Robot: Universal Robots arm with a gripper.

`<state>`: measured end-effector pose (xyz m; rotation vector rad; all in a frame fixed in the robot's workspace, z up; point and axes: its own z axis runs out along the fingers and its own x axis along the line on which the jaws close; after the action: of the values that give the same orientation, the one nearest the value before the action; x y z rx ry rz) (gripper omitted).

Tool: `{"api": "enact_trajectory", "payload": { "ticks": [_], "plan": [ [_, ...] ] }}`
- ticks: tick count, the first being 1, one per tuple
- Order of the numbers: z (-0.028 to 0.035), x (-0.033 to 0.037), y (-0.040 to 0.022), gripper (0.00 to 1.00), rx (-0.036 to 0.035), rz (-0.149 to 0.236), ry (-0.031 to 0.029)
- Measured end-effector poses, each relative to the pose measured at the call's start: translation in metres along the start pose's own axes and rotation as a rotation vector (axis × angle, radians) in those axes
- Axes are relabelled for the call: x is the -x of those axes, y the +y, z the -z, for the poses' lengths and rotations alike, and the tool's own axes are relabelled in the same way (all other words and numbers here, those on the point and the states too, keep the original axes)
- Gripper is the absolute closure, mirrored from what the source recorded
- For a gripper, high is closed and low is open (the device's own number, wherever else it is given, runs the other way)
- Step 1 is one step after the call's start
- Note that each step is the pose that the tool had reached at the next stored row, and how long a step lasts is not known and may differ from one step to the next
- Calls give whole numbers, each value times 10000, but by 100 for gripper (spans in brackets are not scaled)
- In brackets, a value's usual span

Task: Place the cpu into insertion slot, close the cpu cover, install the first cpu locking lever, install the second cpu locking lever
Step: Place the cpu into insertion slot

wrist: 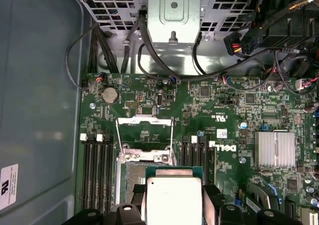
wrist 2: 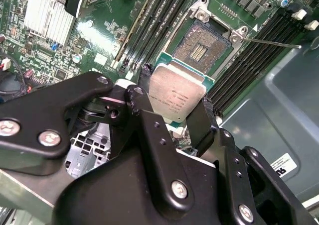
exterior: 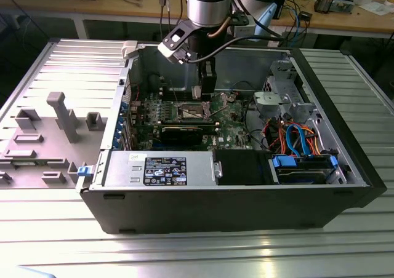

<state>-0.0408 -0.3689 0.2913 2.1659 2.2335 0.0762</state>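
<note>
In the exterior view the gripper (exterior: 202,90) hangs inside the open computer case (exterior: 215,198), just above the insertion slot (exterior: 192,111). The case sits on a ribbed metal surface (exterior: 184,253), and a second surface (exterior: 123,7) strewn with cables runs along the back of the room.

In the second wrist view the gripper (wrist 2: 174,103) pinches the cpu (wrist 2: 175,96) by two opposite edges. The chip is clear of the slot (wrist 2: 202,50), whose dark centre lies bare just beyond it.

In the first wrist view the cpu cover (wrist: 144,119) stands swung open at the slot's far side.
</note>
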Motion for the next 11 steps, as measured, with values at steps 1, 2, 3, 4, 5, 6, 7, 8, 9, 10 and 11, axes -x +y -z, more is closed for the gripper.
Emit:
{"api": "enact_trajectory", "payload": {
  "ticks": [1, 2, 3, 4, 5, 6, 7, 8, 9, 10, 11],
  "plan": [
    [0, 0, 0, 46, 0, 0, 0],
    [0, 0, 0, 46, 0, 0, 0],
    [0, 0, 0, 46, 0, 0, 0],
    [-2, -1, 0, 46, 0, 0, 1],
    [-4, -2, -1, 46, 2, -1, 3],
    [-6, -4, -2, 46, 2, -2, 3],
    [-8, -7, -4, 46, 0, -4, 1],
    [-11, -11, -5, 46, 0, -4, 1],
    [-14, -15, -6, 46, 0, -5, 0],
    [-16, -18, -7, 46, -1, -6, 0],
    [-20, -21, -7, 46, -2, -5, 1]
  ]
}}
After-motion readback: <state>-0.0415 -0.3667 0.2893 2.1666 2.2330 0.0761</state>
